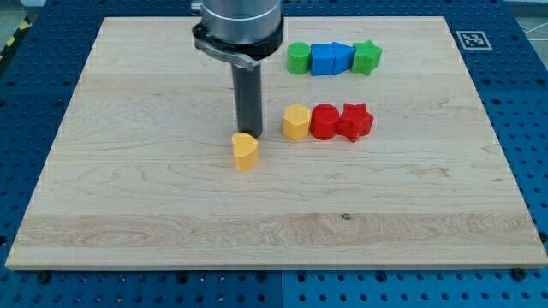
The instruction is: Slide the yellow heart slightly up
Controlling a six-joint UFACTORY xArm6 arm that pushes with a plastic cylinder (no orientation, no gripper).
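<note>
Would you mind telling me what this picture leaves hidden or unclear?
- My tip: its very end sits behind the yellow heart, so contact cannot be judged.
- The arm above the rod: cut off by the view's top edge.
- The two blue blocks: pressed together, shapes unclear.

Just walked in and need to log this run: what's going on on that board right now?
A single arm with a dark rod is working on a wooden board. My tip sits just above and to the right of the yellow heart, close against it; contact is unclear. To the view's right lie a yellow hexagon-like block, a red round block and a red star in a row. Above them sit a green round block, two blue blocks and a green star.
</note>
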